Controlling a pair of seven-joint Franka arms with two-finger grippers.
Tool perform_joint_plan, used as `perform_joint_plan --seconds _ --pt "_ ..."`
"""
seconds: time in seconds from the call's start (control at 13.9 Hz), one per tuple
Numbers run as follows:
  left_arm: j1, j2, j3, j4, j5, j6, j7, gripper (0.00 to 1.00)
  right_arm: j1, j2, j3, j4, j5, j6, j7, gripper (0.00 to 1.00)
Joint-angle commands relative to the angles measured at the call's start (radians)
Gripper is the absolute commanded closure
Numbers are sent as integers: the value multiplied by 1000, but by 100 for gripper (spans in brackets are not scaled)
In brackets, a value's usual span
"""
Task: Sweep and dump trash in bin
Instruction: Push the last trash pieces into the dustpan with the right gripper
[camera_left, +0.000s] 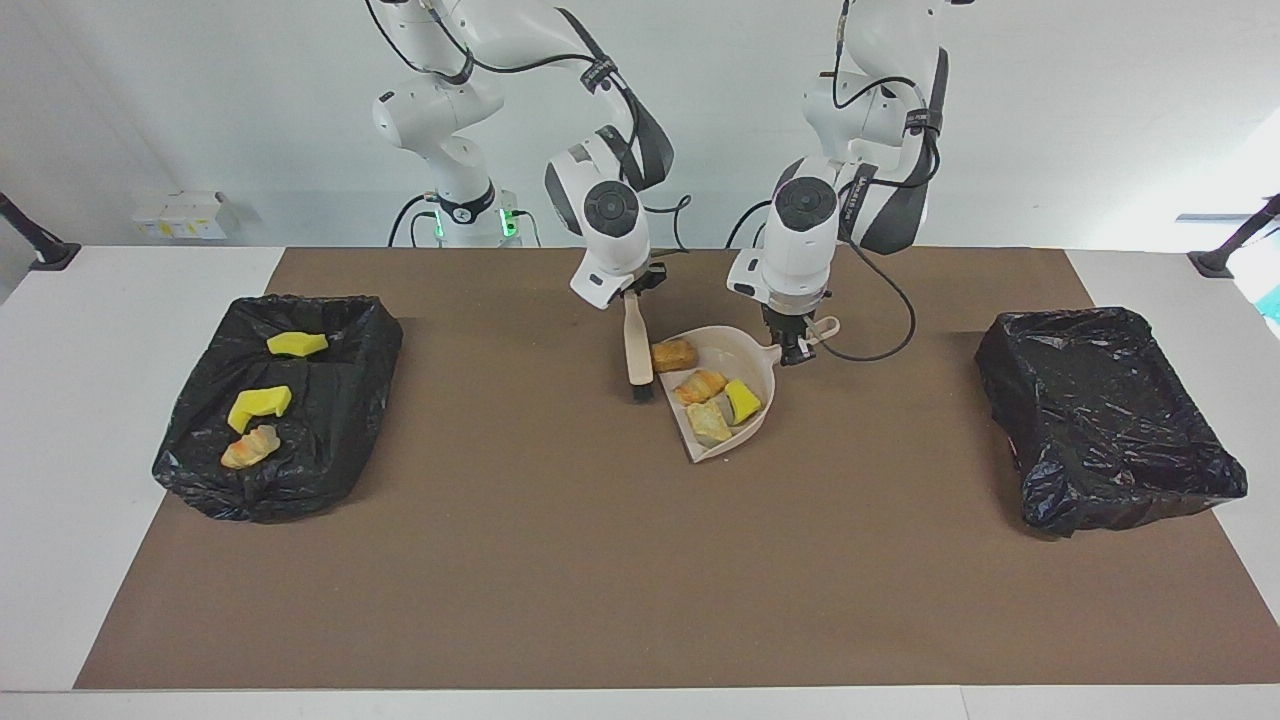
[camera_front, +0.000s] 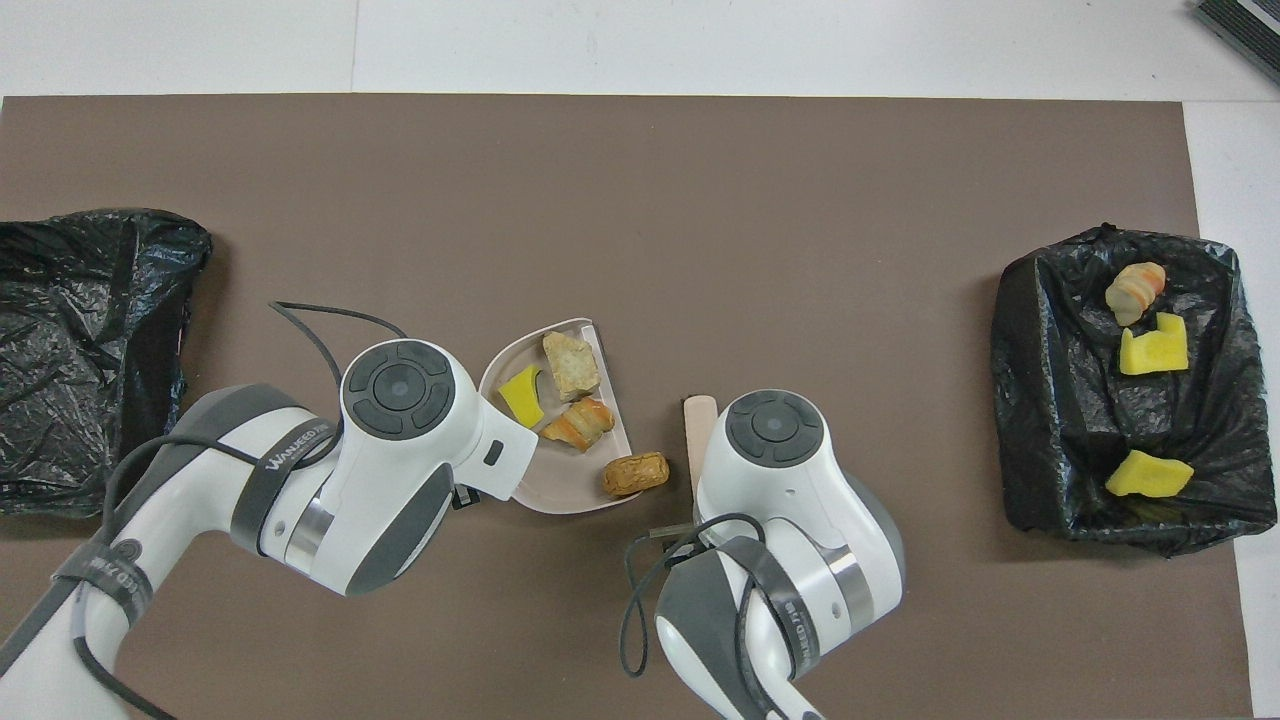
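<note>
1. Three bits of trash lie in the bin (camera_left: 330, 330) at the right arm's end of the worktop: two yellow, one tan. That batch looks dumped.
2. Dustpan (camera_left: 748, 362) sits mid-worktop w/ three pieces in it; a fourth, the bun (camera_left: 674, 354), is at its mouth, not fully in.
3. Right gripper (camera_left: 634, 292): jaws clamped on the brush (camera_left: 637, 355), bristles down just beside the bun.
4. Left gripper (camera_left: 795, 345): jaws closed on the dustpan handle.
5. Left to do, I'd say: nudge the bun in, lift, dump. Other bin (camera_left: 1105, 415) shows no trash.
</note>
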Motion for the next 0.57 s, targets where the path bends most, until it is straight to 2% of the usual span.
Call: perform_joint_plan --seconds 0.0,0.14,0.29,0.5 --pt "-2 -19 3 -31 -2 37 0 100 -3 -13 0 1 35 5 5 100" --pt "-2 -19 3 -31 -2 37 1 100 -14 -18 -3 -4 35 -17 4 100" --pt "0 -19 3 -31 -2 36 3 100 -49 -44 -6 -1 29 -86 12 100" --pt "5 -14 5 -25 -2 40 56 100 -49 -91 -6 4 -2 -199 87 100"
